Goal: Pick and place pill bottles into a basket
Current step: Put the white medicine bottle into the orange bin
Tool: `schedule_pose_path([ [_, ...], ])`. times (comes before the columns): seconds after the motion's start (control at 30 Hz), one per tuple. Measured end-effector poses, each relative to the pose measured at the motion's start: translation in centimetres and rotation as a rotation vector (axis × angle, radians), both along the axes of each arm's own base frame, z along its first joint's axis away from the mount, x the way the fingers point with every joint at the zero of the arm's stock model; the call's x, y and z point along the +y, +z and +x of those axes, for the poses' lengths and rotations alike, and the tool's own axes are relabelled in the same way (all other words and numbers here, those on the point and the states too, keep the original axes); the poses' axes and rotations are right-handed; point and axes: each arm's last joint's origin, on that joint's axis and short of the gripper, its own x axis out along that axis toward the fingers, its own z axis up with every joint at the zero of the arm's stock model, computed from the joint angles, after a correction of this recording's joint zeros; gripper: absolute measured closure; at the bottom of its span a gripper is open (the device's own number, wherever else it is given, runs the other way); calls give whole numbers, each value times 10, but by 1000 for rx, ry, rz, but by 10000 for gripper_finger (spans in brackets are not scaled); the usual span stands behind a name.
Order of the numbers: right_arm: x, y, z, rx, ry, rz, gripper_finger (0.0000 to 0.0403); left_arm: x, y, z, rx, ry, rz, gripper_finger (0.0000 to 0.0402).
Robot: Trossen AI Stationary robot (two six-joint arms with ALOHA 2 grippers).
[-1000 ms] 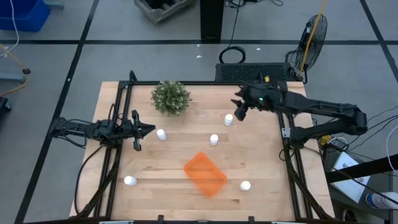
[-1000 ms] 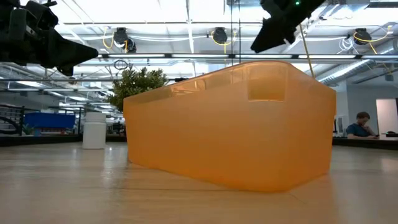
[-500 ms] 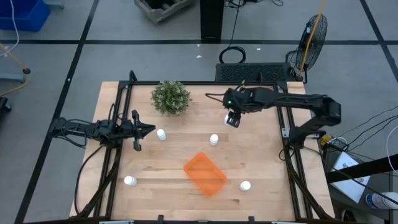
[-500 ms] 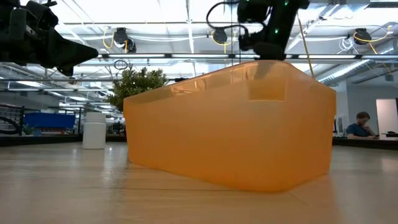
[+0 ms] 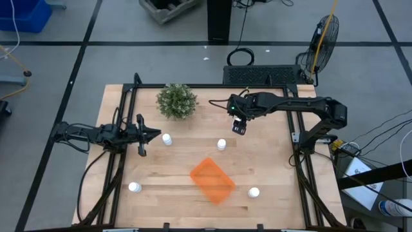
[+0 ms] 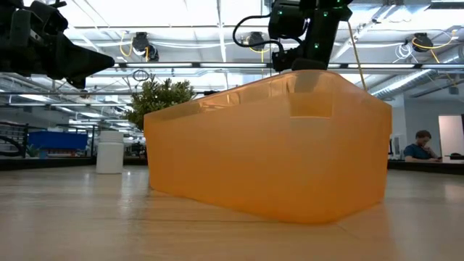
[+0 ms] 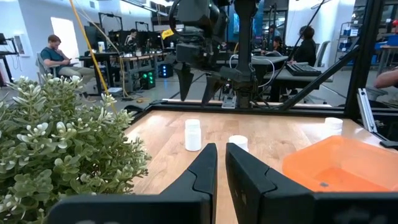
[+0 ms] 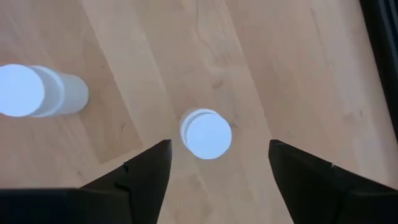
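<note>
Hovering, right gripper (image 8: 219, 163) (fingers apart) directly above a pill bottle (image 8: 206, 134).

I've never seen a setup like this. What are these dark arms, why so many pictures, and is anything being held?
These are two robot arms at a wooden table, each ending in a two-finger gripper. One camera looks straight down, one sits at table height, and one rides on each wrist.

On the table stand an orange basket, a green plant and small white pill bottles; four show from above, for example one near the middle. The basket looks empty.

The right gripper hangs over a fifth bottle, its fingers spread to either side and not touching it. The left gripper waits, shut, at the table's left side. Nothing is held.
</note>
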Motion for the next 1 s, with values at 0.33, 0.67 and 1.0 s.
schedule_pose_path([
  [0.33,0,-18,-2,6,14,-4,97,0,0,0,-1,0,-5,364],
  [0.67,2,-45,-7,-4,10,-6,98,0,0,0,-1,0,-8,364],
  [1.0,1,-50,-5,-48,22,-22,98,0,0,0,-1,0,-8,364],
])
